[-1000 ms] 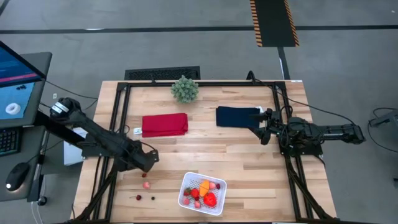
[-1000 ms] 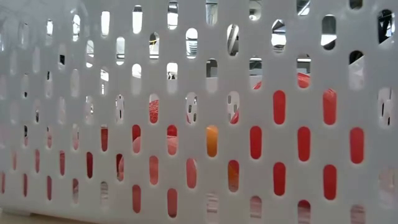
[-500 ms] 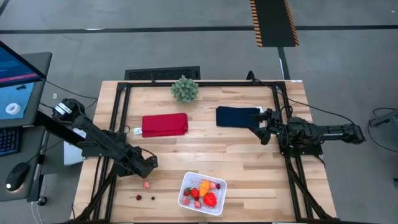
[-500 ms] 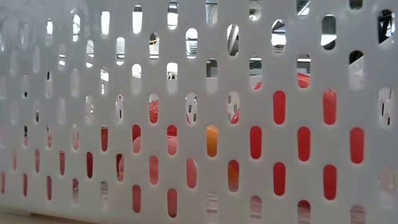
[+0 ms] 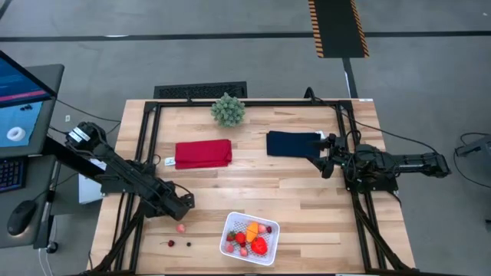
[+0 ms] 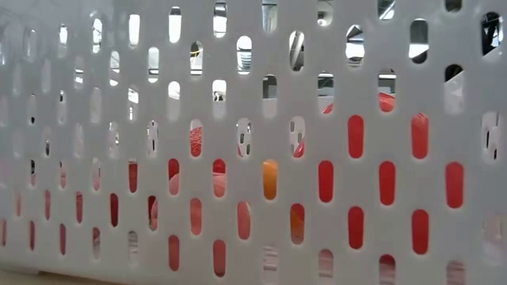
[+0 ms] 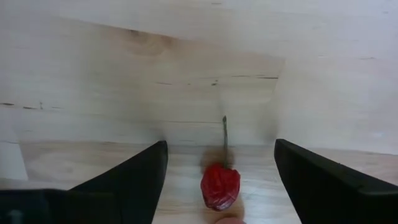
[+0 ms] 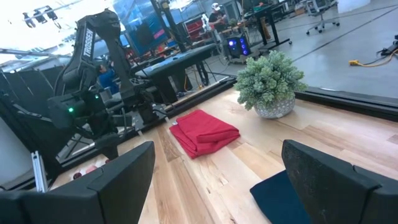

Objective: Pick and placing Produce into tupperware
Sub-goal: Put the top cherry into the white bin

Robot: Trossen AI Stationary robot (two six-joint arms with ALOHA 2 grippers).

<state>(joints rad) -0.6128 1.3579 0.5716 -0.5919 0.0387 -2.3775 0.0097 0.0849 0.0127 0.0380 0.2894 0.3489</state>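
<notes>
Left claw (image 7: 221,155): I hold it wide over a cherry (image 7: 220,185).
Done: most produce in tupperware (image 5: 232,223).
Left: three pieces near the front edge.

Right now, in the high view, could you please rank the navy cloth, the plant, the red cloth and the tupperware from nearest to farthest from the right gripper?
1. Navy cloth, right beside the open right gripper, toward the table's middle.
2. Plant, at the far edge.
3. Tupperware, at the near edge; close to the plant's distance, hard to separate.
4. Red cloth, on the left half.
</notes>
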